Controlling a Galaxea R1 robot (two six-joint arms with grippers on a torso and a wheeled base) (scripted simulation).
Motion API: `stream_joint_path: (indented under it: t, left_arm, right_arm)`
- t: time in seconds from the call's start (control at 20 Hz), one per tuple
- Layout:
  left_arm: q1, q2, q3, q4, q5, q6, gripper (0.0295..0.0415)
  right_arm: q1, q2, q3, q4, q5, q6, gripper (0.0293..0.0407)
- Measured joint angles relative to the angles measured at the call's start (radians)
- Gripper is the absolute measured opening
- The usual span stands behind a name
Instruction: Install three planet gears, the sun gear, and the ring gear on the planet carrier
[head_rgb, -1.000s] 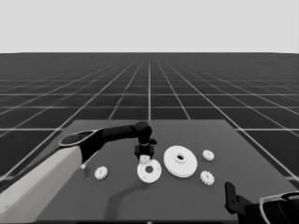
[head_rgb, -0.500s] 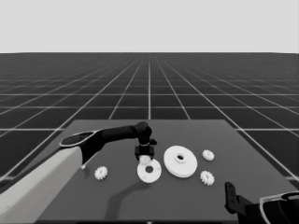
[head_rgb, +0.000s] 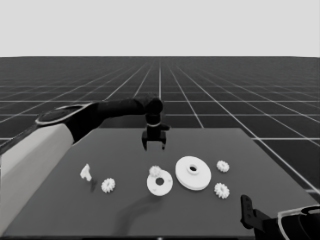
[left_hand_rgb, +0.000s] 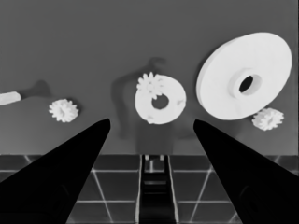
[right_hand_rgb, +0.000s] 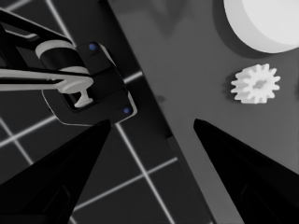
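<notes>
The left hand (head_rgb: 153, 145) hangs empty, fingers spread, above the dark table (head_rgb: 125, 150) behind the thin flat white smaller round part (head_rgb: 160, 183), which carries one small white toothed gear (head_rgb: 155, 171). Descending carelessly could knock that seated gear off.

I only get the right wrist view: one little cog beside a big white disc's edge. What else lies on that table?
Observer: In the head view a smaller round part lies left of the larger round part, one gear resting on its rim.
Operator: More cogs?
Observer: A left gear lies alone; a far gear lies behind your near gear.
Operator: And the arms?
Observer: The left gripper hovers beyond the smaller round part, fingers open, empty; your right gripper waits at the near right corner.
</notes>
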Motion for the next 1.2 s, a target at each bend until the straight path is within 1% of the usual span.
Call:
stream_joint_path:
  t: [0.15, 0.2, 0.25, 0.3, 0.4, 0.65, 0.7, 0.75, 0.8, 0.9, 1.15, 1.2]
  left_arm:
    - [-0.006, 0.002, -0.005, -0.007, 0.002, 0.003, 0.0385]
    - [-0.008, -0.248, 0.403, -0.009, -0.003, -0.1, 0.0385]
    - [-0.01, -0.459, 0.557, -0.011, 0.0, -0.075, 0.0385]
    - [-0.012, -0.574, 0.6, -0.012, 0.003, -0.019, 0.0385]
    - [-0.014, -0.671, 0.612, -0.012, 0.006, 0.057, 0.0385]
    - [-0.016, -0.711, 0.609, -0.012, 0.008, 0.101, 0.0385]
    - [0.137, -0.715, 0.617, 0.156, -0.072, 0.1, 0.0385]
    - [0.269, -0.7, 0.58, 0.257, -0.121, 0.113, 0.0385]
    - [0.339, -0.681, 0.533, 0.309, -0.154, 0.131, 0.0385]
    - [0.397, -0.656, 0.474, 0.351, -0.189, 0.153, 0.0385]
    - [0.42, -0.642, 0.441, 0.368, -0.208, 0.166, 0.0385]
    - [0.421, -0.641, 0.44, 0.369, -0.209, 0.166, 0.0349]
  right_arm:
    - [0.0, 0.0, 0.0, 0.0, 0.0, 0.0, 0.0385]
    - [0.0, 0.0, 0.0, 0.0, 0.0, 0.0, 0.0385]
    - [0.0, 0.0, 0.0, 0.0, 0.0, 0.0, 0.0385]
    - [0.0, 0.0, 0.0, 0.0, 0.0, 0.0, 0.0385]
    - [0.0, 0.0, 0.0, 0.0, 0.0, 0.0, 0.0385]
    - [0.0, 0.0, 0.0, 0.0, 0.0, 0.0, 0.0385]
    - [0.0, 0.0, 0.0, 0.0, 0.0, 0.0, 0.0385]
    - [0.0, 0.0, 0.0, 0.0, 0.0, 0.0, 0.0385]
    - [0.0, 0.0, 0.0, 0.0, 0.0, 0.0, 0.0385]
    - [0.0, 0.0, 0.0, 0.0, 0.0, 0.0, 0.0385]
    - [0.0, 0.0, 0.0, 0.0, 0.0, 0.0, 0.0385]
    - [0.0, 0.0, 0.0, 0.0, 0.0, 0.0, 0.0385]
